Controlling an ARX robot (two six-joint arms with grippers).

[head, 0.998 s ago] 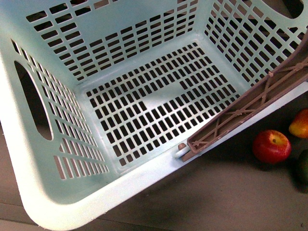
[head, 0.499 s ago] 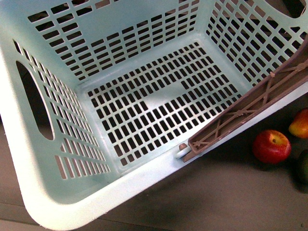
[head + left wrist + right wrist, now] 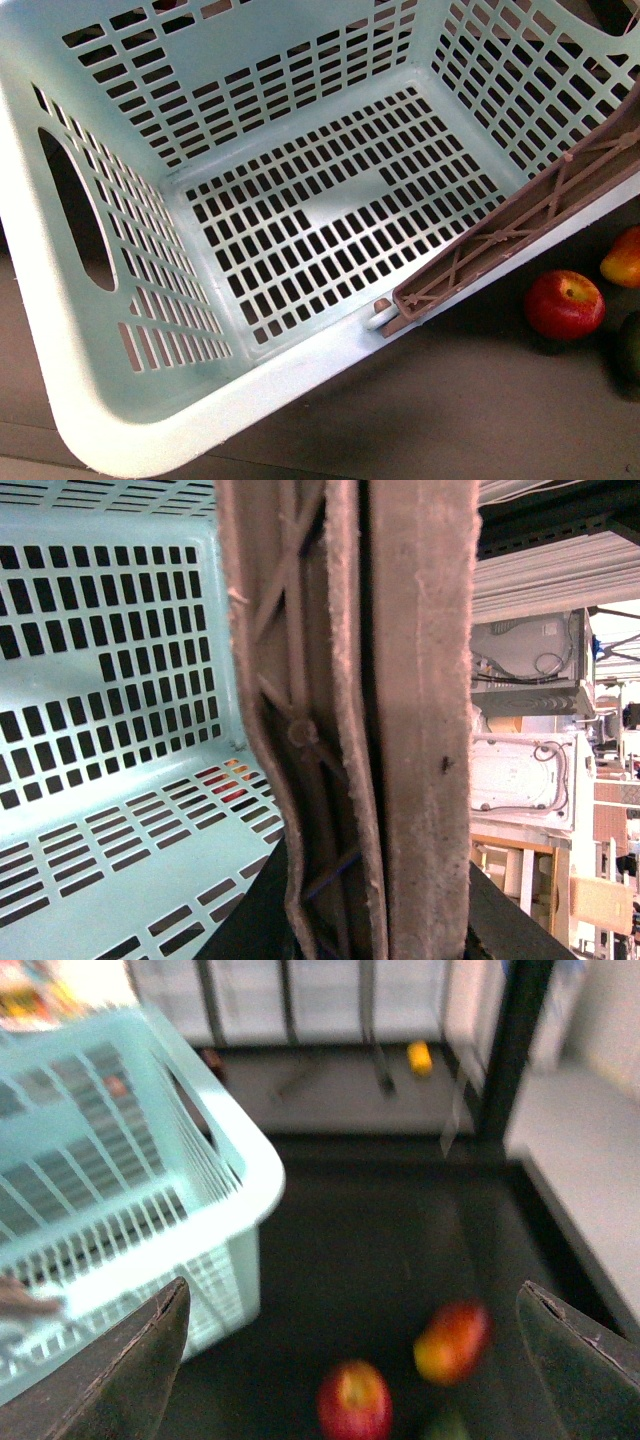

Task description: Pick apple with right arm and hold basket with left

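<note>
The mint-green basket (image 3: 130,420) fills most of the front view, tilted, its inside bare. Its brown latticed handle (image 3: 520,230) lies across the right rim. In the left wrist view the handle (image 3: 350,720) runs up the middle of the frame, and my left gripper (image 3: 370,940) is shut on it, dark fingers on either side. The red apple (image 3: 564,304) lies on the dark table right of the basket. In the blurred right wrist view the apple (image 3: 354,1400) sits between and beyond the wide-open fingers of my right gripper (image 3: 350,1360), well apart from it.
An orange-red fruit (image 3: 623,258) and a dark green fruit (image 3: 630,345) lie close to the apple at the right edge. The orange-red fruit (image 3: 452,1341) also shows in the right wrist view. The basket's corner (image 3: 240,1190) stands near the right gripper's path.
The basket has shifted slightly, its near rim and handle moving a little right and down in the front view. The fruits have not moved.
</note>
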